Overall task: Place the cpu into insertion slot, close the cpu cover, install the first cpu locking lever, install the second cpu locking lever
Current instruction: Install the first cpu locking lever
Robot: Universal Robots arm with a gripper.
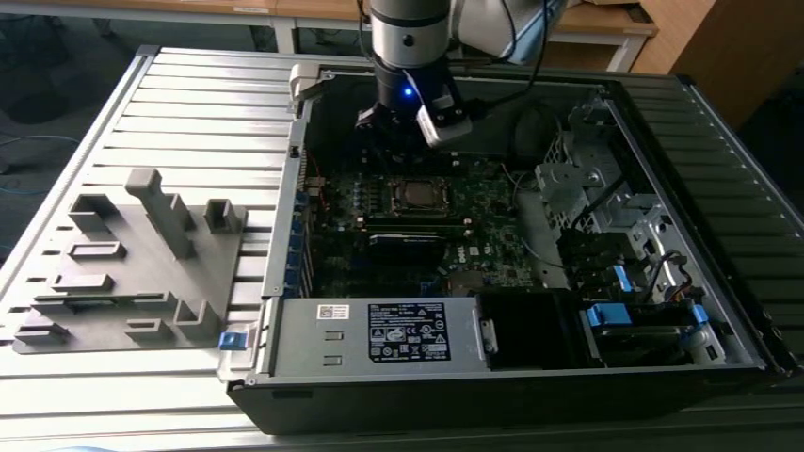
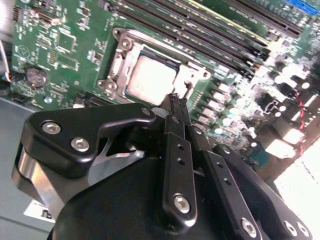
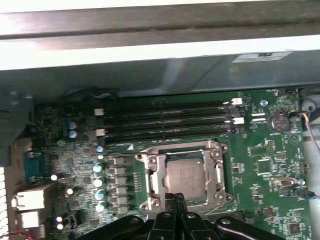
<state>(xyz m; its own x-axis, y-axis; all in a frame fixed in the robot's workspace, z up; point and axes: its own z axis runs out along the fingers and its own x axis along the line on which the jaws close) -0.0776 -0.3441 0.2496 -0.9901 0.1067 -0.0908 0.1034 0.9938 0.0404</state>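
Second wrist view: end effector closed tight and empty, its tips at the cpu cover edge.

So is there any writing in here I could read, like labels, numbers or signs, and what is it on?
Nothing is clear enough to quote.
Large black-and-white label on the power supply: print too small to read.
Small white sticker beside it: too small.
White sticker on the case wall, in the first wrist view: blurred.
Faint marks on top of the cpu: unreadable.
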